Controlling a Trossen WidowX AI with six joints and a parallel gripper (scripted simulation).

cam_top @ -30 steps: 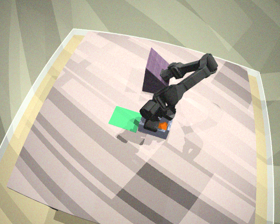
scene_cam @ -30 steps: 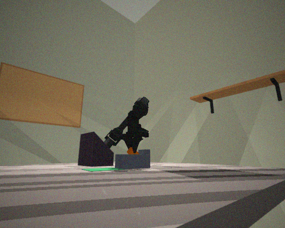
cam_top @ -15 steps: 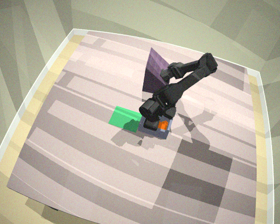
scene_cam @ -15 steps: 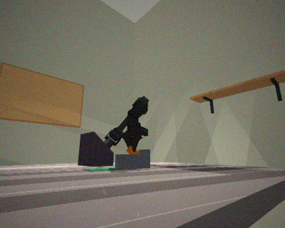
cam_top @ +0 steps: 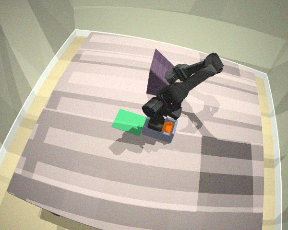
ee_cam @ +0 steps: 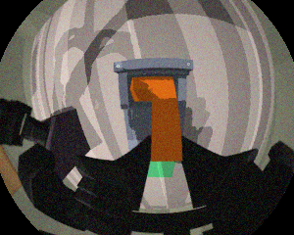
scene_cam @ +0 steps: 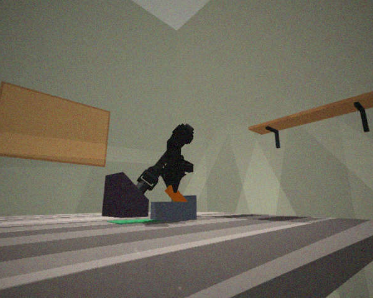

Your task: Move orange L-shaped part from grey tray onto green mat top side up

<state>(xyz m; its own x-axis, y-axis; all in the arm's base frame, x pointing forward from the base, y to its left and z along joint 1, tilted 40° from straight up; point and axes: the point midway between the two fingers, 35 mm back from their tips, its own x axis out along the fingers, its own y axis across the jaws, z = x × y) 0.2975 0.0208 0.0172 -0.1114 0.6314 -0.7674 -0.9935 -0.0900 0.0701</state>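
Observation:
The orange L-shaped part (cam_top: 168, 127) (scene_cam: 178, 195) (ee_cam: 167, 115) is steeply tilted, its straight end high on the mat side and its L-shaped end low at the far side of the pocket. My gripper (scene_cam: 174, 189) (ee_cam: 165, 138) is shut on the raised straight end. The grey tray (cam_top: 155, 136) (scene_cam: 172, 210) (ee_cam: 152, 64) is beneath the part. Whether the low end still touches the tray is hard to tell. The green mat (cam_top: 129, 119) (scene_cam: 128, 221) (ee_cam: 161, 168) lies beside the tray, partly in the arm's shadow. A finger hides part of the tray in the top view.
A dark purple block (cam_top: 161, 71) (scene_cam: 122, 198) (ee_cam: 66, 137) with a sloping top stands behind the tray and mat, close beside the arm. A wooden shelf (scene_cam: 318, 110) and a brown board (scene_cam: 48, 128) are on the walls, well away from the tray.

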